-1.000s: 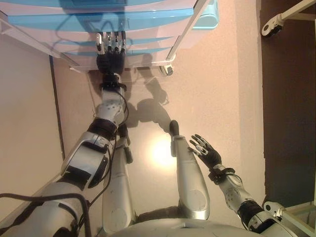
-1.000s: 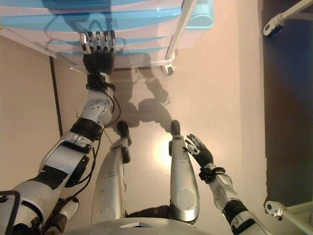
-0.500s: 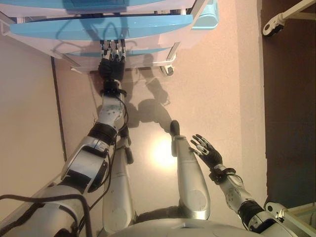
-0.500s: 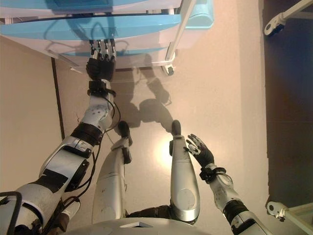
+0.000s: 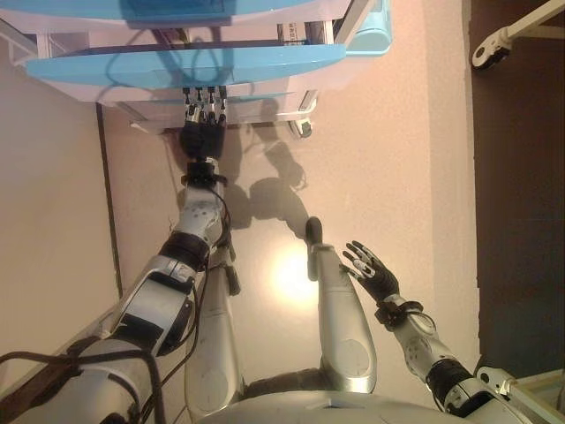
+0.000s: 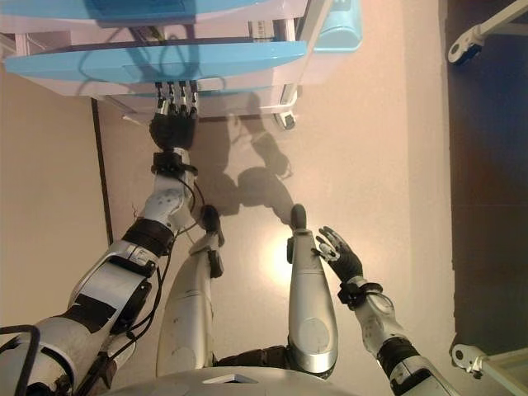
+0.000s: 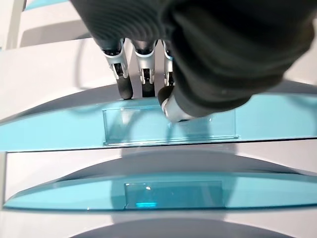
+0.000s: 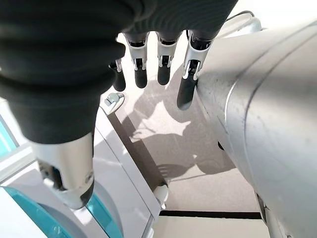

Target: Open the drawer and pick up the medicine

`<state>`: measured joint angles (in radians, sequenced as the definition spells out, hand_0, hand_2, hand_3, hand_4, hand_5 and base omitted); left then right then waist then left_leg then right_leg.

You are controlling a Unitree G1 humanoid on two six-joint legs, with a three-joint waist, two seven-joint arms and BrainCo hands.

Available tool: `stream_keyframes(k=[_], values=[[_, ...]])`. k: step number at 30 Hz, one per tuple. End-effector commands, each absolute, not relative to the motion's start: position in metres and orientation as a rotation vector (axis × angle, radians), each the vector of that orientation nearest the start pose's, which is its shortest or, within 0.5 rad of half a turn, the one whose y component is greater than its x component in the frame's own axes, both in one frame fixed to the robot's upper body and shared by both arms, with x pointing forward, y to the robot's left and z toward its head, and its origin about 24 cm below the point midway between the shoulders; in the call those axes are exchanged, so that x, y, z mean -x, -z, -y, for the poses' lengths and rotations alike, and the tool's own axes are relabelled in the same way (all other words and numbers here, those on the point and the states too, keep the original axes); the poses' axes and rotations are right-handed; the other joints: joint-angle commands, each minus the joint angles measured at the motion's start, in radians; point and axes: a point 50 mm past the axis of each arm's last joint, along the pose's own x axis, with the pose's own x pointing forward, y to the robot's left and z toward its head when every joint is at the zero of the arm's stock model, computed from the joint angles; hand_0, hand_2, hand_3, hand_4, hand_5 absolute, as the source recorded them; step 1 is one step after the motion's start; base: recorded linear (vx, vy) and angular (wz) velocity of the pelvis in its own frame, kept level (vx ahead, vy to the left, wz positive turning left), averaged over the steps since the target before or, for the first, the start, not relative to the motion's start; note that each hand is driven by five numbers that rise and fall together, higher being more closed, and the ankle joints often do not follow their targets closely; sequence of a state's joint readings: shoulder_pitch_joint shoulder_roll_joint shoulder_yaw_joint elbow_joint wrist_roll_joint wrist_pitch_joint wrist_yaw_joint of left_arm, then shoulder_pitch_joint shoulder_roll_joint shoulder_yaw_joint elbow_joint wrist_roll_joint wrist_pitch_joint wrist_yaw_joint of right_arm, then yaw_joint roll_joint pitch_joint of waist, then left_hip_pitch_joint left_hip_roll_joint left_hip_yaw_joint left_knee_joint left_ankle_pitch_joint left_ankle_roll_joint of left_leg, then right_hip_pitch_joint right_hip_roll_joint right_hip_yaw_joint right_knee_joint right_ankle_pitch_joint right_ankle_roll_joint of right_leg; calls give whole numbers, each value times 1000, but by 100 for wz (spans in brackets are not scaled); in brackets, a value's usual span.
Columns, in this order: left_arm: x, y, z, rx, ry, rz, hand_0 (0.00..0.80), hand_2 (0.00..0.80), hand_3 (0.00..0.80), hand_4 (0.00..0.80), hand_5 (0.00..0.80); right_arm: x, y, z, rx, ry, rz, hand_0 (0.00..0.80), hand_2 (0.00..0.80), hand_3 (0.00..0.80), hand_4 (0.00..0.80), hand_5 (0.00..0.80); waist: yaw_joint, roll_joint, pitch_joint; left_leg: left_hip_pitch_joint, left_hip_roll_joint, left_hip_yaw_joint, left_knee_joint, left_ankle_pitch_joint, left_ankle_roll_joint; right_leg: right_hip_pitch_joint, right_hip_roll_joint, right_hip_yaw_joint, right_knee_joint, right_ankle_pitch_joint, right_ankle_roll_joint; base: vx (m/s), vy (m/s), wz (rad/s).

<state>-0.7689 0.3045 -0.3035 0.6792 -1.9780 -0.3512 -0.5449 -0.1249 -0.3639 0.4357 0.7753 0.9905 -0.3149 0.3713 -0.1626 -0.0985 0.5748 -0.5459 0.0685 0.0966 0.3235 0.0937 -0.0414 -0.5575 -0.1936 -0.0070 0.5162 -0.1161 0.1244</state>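
A white drawer unit (image 5: 53, 84) with light blue drawer fronts stands at the far edge of both eye views. One drawer (image 5: 185, 64) is pulled partway out. A small printed box (image 5: 296, 33) shows inside its right end; I cannot tell if it is the medicine. My left hand (image 5: 201, 132) reaches under that drawer's front. In the left wrist view its fingers (image 7: 121, 74) hook over the blue front's edge (image 7: 59, 129) and the thumb presses its clear handle plate. My right hand (image 5: 372, 272) hangs open and empty low beside the leg, fingers (image 8: 158, 64) straight.
The unit stands on castors (image 5: 303, 126). A pale blue bin (image 5: 375, 26) sits by its right side. A white frame with a castor (image 5: 494, 44) stands at the far right over a dark floor strip (image 5: 521, 221). A dark floor seam (image 5: 110, 221) runs on the left.
The blue drawer has slid out toward me, showing its inside. My left hand has drawn back with it. The right hand has stayed put.
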Motion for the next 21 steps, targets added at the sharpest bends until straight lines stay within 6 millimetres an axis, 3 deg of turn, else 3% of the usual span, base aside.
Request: stream_keyframes(k=[1,3,9,13,21], values=[[-362,-252,-156,1254,862,968,800,800,800,800,800,-192,92,185,-459,-212,-486,0,0,0,0,0,36,39,-55,0,-77,52,137,-199,89,-17,46,-68,-75,119,-65,0,0,0],[-363,-232,-161,1272,821,937,800,800,800,800,800,-192,92,184,-460,-213,-487,0,0,0,0,0,38,38,-55,3,-77,50,135,-197,88,-12,47,-71,-73,114,-67,0,0,0],[-364,-197,-174,1310,753,884,800,800,800,800,800,-191,92,179,-459,-219,-491,0,0,0,0,0,43,36,-55,9,-73,47,134,-194,90,-7,51,-73,-66,109,-69,0,0,0],[-364,-194,-176,1312,749,880,800,800,800,800,800,-190,92,179,-460,-219,-492,0,0,0,0,0,44,35,-55,11,-73,47,134,-194,90,-5,52,-74,-66,109,-69,0,0,0],[-348,-129,-179,1378,660,770,800,800,800,800,800,-187,93,172,-467,-226,-501,0,0,0,0,0,63,31,-55,24,-68,37,125,-186,91,15,55,-88,-67,109,-65,-1,-4,0]])
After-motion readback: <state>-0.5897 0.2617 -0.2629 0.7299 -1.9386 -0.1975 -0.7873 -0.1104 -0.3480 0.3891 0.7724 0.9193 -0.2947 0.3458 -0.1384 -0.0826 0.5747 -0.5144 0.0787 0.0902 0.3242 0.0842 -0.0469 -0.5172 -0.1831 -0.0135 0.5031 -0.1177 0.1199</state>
